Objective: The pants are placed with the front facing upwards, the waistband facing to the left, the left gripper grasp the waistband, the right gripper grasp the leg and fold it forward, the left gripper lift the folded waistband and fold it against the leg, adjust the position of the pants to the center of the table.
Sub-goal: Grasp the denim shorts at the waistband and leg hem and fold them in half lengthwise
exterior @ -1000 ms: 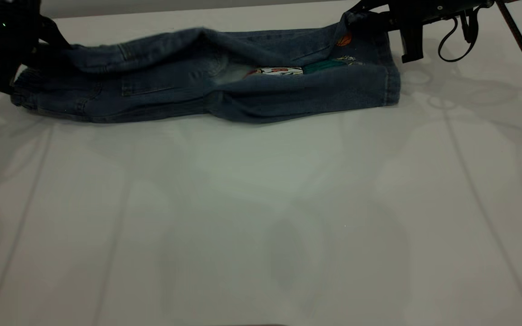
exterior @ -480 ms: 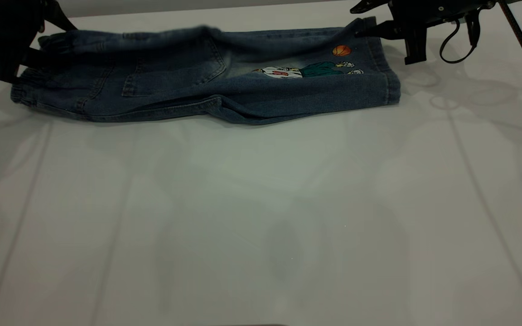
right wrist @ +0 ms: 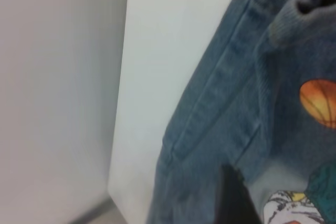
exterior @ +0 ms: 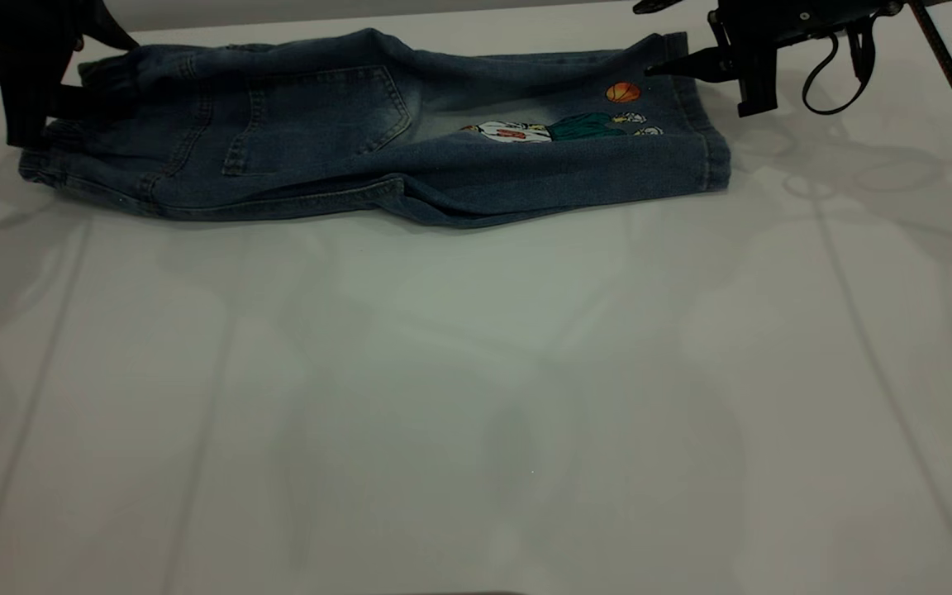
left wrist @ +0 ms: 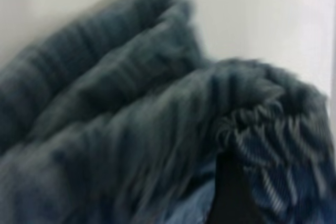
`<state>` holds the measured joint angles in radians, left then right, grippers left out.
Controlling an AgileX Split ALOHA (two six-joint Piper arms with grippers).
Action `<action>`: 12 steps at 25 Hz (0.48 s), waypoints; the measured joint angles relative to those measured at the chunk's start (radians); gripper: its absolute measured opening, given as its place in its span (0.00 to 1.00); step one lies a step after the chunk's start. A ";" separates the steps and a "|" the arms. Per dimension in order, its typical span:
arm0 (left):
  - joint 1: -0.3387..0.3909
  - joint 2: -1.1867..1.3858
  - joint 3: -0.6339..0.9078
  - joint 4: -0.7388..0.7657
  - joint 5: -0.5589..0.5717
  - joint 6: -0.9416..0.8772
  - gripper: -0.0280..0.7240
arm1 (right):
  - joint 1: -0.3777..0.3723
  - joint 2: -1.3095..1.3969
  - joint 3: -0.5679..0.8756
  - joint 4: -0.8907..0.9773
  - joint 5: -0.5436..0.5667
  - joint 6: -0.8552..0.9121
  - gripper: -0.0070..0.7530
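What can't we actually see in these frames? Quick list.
- Left gripper: exterior view cuts the arm at the edge; its lower fingertip is hard to make out against the waistband. The left wrist view is motion-blurred.
- Right gripper: fingertip contact with the leg cuff is too dark to judge.
- Pants front: folded underneath.

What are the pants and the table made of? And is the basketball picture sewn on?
The pants look like blue denim: woven texture, faded patches, raised seams. The table is a smooth matte white top, possibly laminate or painted board; I can't tell which. The basketball looks flat like a print, though stitching can't be ruled out.
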<state>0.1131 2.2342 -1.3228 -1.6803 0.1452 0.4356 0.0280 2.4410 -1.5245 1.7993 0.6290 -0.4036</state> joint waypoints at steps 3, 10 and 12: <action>0.000 0.000 -0.027 -0.004 0.056 0.131 0.59 | 0.000 0.000 0.000 0.000 0.028 -0.059 0.47; 0.000 0.000 -0.052 0.006 0.221 0.267 0.67 | 0.000 0.000 0.000 0.000 0.083 -0.101 0.47; 0.000 0.000 -0.053 0.040 0.302 0.294 0.68 | 0.000 0.000 0.000 0.000 0.116 -0.137 0.47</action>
<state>0.1131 2.2342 -1.3757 -1.6398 0.4470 0.7297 0.0280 2.4410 -1.5245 1.7993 0.7451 -0.5407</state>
